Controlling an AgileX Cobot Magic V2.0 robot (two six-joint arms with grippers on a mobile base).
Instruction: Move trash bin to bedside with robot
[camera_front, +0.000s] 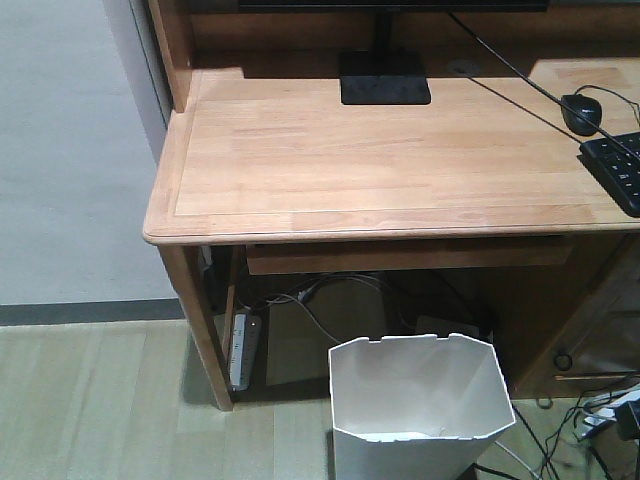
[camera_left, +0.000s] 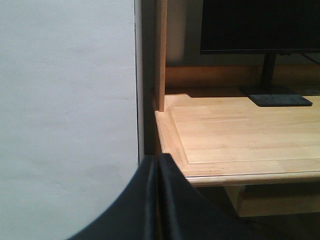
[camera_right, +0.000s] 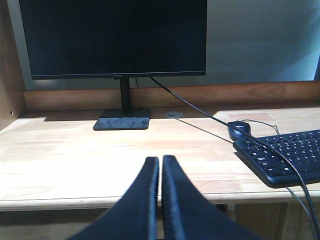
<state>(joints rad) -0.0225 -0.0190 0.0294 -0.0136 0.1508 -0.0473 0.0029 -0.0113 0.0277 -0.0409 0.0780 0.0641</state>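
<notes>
Even indoor light; the worktop (camera_right: 70, 165) glares pale in the right wrist view, deep shadow beneath it, near jaws blurred.

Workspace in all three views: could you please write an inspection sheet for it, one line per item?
Surface: light wooden desk, level.
Job's things: white trash bin upright on the floor in front of the desk, not gripped; no bed in view.
Clutter: monitor stand, mouse and keyboard on the desk.
Grippers: left gripper and right gripper both shut, holding nothing, facing the desk.
Cables: cable tangle and power strip under the desk; floor cables right of the bin.
Surroundings: grey wall on the left, wooden floor.
</notes>
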